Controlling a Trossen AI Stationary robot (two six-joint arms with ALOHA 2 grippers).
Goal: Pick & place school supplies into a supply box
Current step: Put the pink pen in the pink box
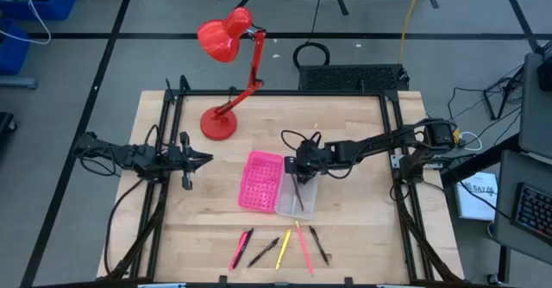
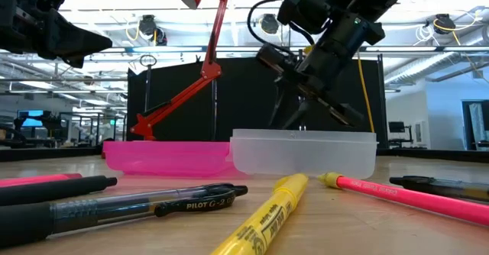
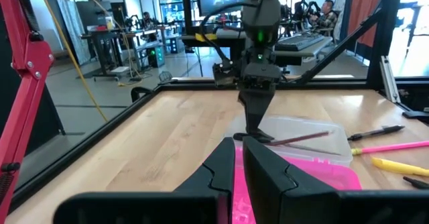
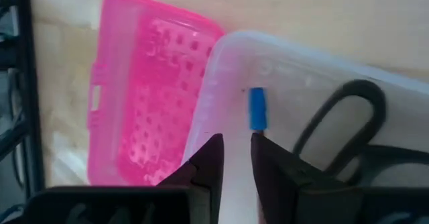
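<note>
The supply box lies open mid-table: its pink perforated half [image 1: 261, 180] sits to the left and its clear tray [image 1: 296, 197] to the right. My right gripper [image 1: 299, 167] points down into the tray's far end [image 4: 236, 143]. Its fingers stand a narrow gap apart with nothing seen between them. In the tray lie a brown pencil [image 3: 301, 138], dark scissors handles [image 4: 348, 113] and a blue-tipped piece [image 4: 257, 108]. Several pens lie on the table by the near edge [image 1: 283, 249]. My left gripper [image 1: 205, 159] is shut and waits left of the box.
A red desk lamp [image 1: 228, 81] stands on its round base [image 1: 218, 124] at the far left of the table. Near the low camera lie a yellow marker [image 2: 263, 217], a pink pen [image 2: 412, 198] and a black pen [image 2: 153, 205]. A black frame [image 1: 392, 150] borders the table.
</note>
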